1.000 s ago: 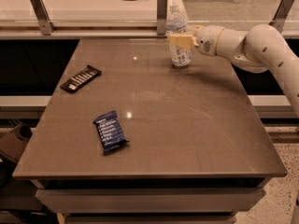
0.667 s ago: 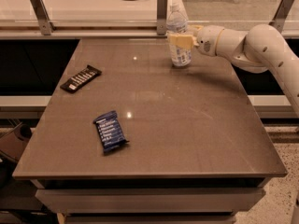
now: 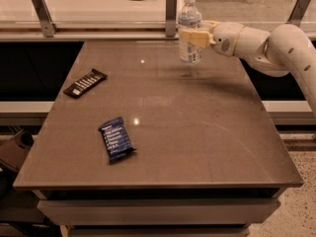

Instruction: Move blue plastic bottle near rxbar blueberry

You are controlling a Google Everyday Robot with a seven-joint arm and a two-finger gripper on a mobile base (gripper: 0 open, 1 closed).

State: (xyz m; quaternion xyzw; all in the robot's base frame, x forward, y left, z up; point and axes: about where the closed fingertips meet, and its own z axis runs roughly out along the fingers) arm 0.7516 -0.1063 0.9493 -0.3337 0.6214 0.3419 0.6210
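Note:
The blue plastic bottle (image 3: 189, 29) is a clear bottle with a white cap and a blue-and-white label. It hangs upright just above the far right part of the table. My gripper (image 3: 192, 36) comes in from the right and is shut on the bottle's middle. The rxbar blueberry (image 3: 117, 138) lies flat in its dark blue wrapper near the table's front left, far from the bottle.
A black-wrapped bar (image 3: 85, 83) lies at the table's left side. The brown table (image 3: 197, 132) ends in a metal rail with posts (image 3: 171, 9) at the back. My white arm (image 3: 276, 46) stretches over the table's right edge.
The bottle has been lifted off the table in my gripper. The two bars have not moved.

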